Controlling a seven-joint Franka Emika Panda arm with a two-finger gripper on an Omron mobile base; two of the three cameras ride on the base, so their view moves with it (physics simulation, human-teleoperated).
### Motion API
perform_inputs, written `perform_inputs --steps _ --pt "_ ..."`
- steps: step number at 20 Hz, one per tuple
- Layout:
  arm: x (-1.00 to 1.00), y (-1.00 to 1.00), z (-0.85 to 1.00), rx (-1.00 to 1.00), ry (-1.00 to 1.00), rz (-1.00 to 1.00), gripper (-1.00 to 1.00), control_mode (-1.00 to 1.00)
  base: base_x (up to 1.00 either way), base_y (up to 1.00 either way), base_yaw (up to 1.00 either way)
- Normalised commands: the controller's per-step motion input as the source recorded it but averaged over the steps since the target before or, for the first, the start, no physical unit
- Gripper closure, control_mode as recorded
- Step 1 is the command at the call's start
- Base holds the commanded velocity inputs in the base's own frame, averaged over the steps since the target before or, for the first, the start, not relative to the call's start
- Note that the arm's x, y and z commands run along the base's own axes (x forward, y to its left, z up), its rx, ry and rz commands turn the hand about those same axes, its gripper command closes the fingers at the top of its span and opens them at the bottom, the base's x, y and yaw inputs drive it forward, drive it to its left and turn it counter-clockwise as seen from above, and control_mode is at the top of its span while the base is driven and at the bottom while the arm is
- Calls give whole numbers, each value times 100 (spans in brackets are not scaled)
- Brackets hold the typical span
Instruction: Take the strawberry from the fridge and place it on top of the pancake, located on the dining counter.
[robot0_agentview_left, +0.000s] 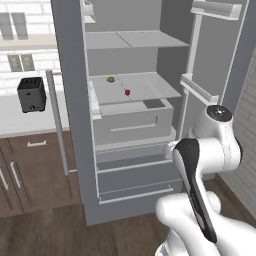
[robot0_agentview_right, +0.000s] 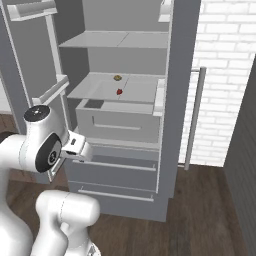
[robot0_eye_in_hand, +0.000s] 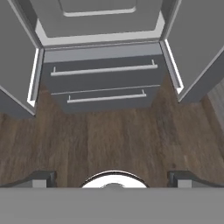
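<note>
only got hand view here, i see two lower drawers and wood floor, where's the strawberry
observer: The strawberry lies on a middle shelf of the fridge, higher than the drawers you see.
operator: anything near it
observer: A small yellowish-brown round item sits behind it, apart from it, nearer the back wall.
operator: whats right under that shelf
observer: A pale grey inner drawer sits directly below the shelf.
</note>
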Motion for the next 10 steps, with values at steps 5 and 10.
perform_inputs --steps 5,10 --pt "-1 0 -3 0 4 1 -100 -100 0 0 0" --pt "0 0 0 0 0 0 -100 -100 0 0 0"
